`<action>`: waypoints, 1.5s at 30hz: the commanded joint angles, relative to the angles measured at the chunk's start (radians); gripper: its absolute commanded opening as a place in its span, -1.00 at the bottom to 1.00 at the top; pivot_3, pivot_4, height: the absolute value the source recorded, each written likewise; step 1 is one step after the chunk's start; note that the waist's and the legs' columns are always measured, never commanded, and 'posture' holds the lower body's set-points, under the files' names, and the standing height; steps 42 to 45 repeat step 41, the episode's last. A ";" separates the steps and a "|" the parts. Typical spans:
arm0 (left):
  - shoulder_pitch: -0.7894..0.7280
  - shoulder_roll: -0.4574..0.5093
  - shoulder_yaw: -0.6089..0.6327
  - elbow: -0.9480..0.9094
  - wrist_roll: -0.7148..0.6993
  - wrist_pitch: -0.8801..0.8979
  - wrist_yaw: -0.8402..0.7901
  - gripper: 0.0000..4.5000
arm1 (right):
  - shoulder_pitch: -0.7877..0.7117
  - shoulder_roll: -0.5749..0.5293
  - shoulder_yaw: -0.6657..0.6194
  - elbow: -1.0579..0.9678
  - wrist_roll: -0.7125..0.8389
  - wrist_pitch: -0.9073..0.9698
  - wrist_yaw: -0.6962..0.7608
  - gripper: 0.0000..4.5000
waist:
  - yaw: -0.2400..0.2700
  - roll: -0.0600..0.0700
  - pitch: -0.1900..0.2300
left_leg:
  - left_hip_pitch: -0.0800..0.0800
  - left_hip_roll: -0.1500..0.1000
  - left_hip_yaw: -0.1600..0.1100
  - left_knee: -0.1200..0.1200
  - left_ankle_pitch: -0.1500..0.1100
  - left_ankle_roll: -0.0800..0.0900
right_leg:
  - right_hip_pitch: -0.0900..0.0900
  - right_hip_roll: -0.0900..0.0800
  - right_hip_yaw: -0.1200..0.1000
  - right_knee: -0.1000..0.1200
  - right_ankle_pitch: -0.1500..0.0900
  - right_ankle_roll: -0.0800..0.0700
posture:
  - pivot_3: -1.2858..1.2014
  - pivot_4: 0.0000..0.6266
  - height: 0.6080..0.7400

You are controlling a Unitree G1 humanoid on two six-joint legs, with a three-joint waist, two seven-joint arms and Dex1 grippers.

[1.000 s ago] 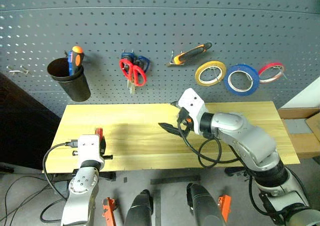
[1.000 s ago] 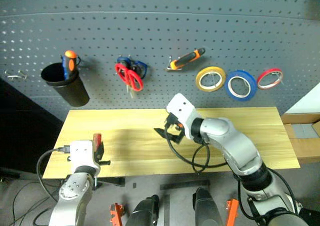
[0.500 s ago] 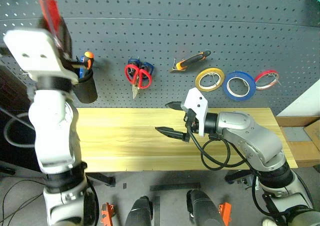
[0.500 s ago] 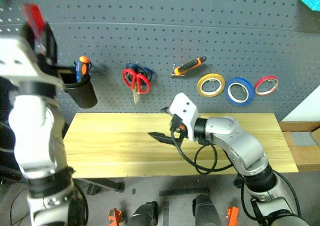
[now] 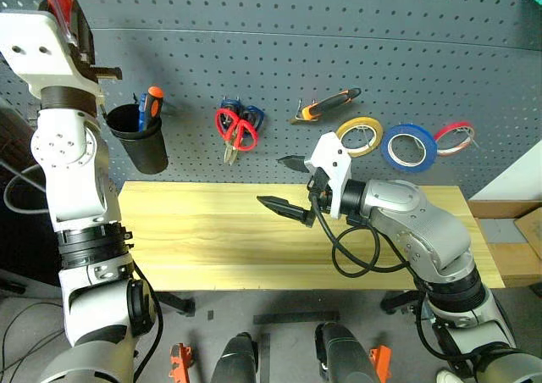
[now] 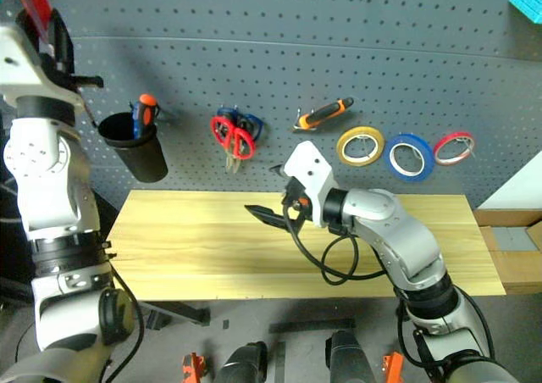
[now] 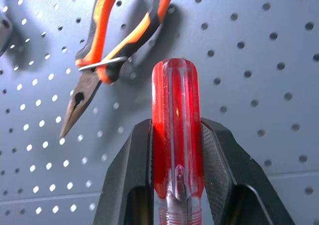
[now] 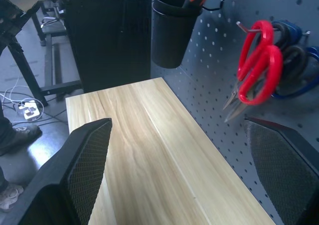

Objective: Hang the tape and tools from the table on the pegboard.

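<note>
1. Right gripper (image 5: 290, 185) hovers over the table (image 5: 212, 230), jaws spread wide — empty.
2. Left gripper (image 7: 177, 150) is raised high, clamped on the red-handled screwdriver (image 7: 177, 130).
3. On the pegboard (image 5: 339, 52) — red scissors (image 5: 232, 129), pliers (image 5: 326, 105), blue tape (image 5: 408, 147) all hanging.

you can't see the screwdriver's (image 7: 177, 140) shaft or tip, the left gripper's (image 7: 177, 185) fingers (image 7: 130, 185) cover the handle's lower end and the frame's edge cuts it. in the head views the red handle runs off the top edge. the pliers' (image 7: 107, 46) handle ends are cut off too. the blue-handled scissors (image 8: 294, 56) sit mostly behind the red-handled scissors (image 8: 256, 68). the orange-and-blue screwdriver's (image 5: 151, 105) lower part is sunk in the black cup (image 5: 140, 141). the hooks under the tape rolls are too small to make out.
</note>
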State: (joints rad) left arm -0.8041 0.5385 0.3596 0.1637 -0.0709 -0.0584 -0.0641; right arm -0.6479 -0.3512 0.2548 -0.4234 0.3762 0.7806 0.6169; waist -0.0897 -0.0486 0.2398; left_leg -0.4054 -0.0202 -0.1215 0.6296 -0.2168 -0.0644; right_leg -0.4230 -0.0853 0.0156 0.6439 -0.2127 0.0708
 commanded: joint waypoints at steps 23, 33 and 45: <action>0.214 -0.119 -0.020 -0.230 -0.109 0.325 0.072 0.91 | 0.052 0.010 -0.131 -0.109 0.089 -0.044 0.005 1.00 | -0.027 0.000 -0.034 | 0.001 0.000 0.000 0.001 0.001 -0.001 | 0.001 0.000 0.001 0.002 0.001 0.000 | -0.09 -0.68 1.00; 0.458 -0.106 -0.147 -0.670 -0.251 0.609 -0.094 0.91 | 0.173 -0.021 -0.180 -0.091 0.042 -0.165 -0.035 1.00 | -0.018 0.010 -0.069 | 0.006 0.000 0.000 0.001 0.002 -0.002 | 0.005 0.001 0.002 0.002 0.001 0.000 | -0.04 -0.78 1.00; 0.801 -0.175 -0.144 -0.541 -0.184 0.441 -0.140 0.91 | 0.384 0.031 -0.163 0.050 -0.174 -0.458 -0.180 1.00 | -0.016 0.017 -0.098 | 0.023 0.001 0.002 0.000 0.003 0.000 | 0.020 0.002 0.003 0.001 -0.005 -0.003 | -0.04 -0.87 1.00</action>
